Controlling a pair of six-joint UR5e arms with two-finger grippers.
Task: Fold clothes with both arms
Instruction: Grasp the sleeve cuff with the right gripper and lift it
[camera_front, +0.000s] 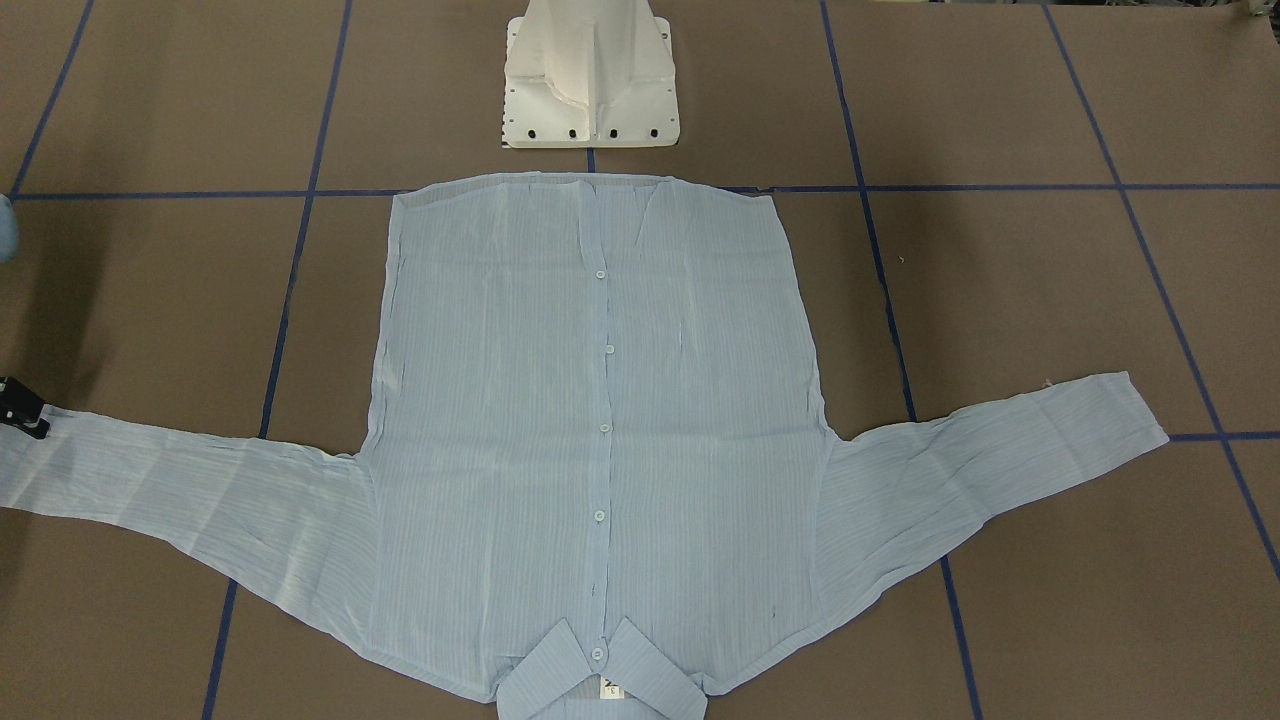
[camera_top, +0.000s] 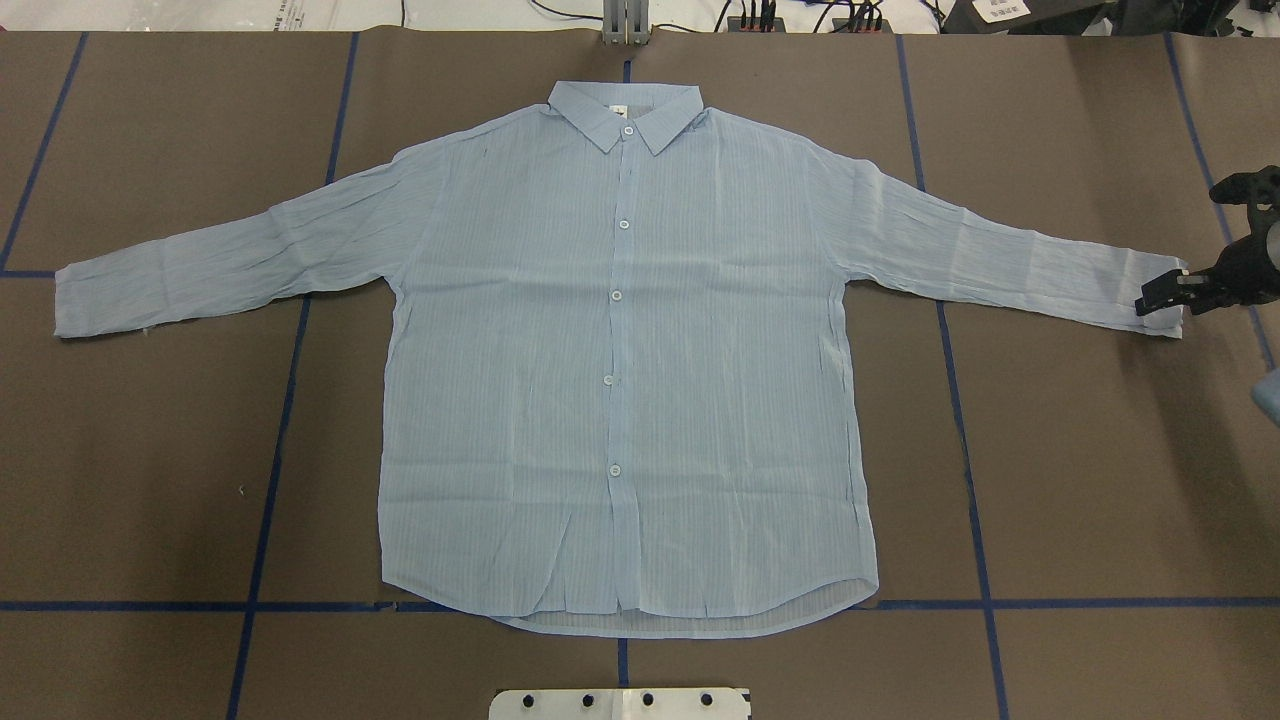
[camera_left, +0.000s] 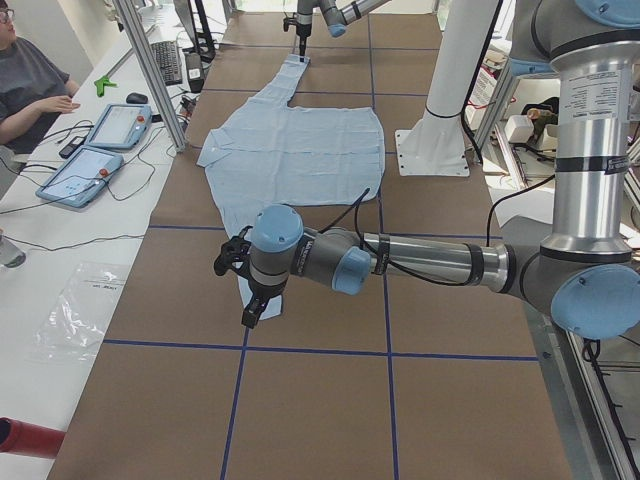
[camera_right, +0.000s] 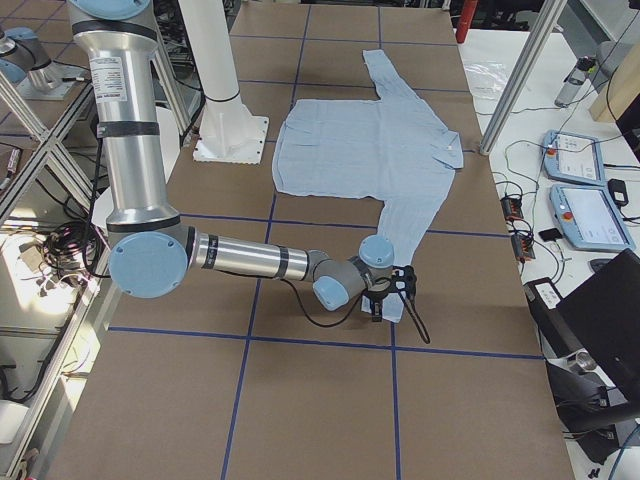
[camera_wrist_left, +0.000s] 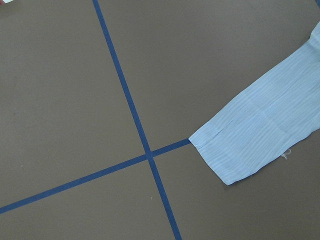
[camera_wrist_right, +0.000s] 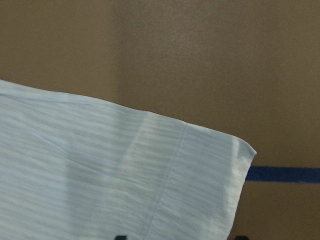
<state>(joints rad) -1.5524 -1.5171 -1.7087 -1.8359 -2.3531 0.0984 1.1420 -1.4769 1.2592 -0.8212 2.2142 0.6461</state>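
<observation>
The light blue striped shirt (camera_top: 620, 350) lies flat and buttoned on the brown table, collar away from the robot and both sleeves spread out. My right gripper (camera_top: 1158, 298) is low over the right sleeve's cuff (camera_wrist_right: 190, 175). Its two fingertips (camera_wrist_right: 120, 237) stand apart at the cuff's edge, open. It also shows in the front-facing view (camera_front: 22, 412). My left gripper (camera_left: 250, 298) shows only in the exterior left view, above the table near the left cuff (camera_wrist_left: 240, 145); I cannot tell whether it is open or shut.
The white pedestal base (camera_front: 590, 80) stands just behind the shirt's hem. Blue tape lines (camera_top: 290, 400) grid the table. An operator (camera_left: 30, 90) sits at a side table with tablets (camera_left: 95, 165) beyond aluminium posts (camera_left: 150, 70).
</observation>
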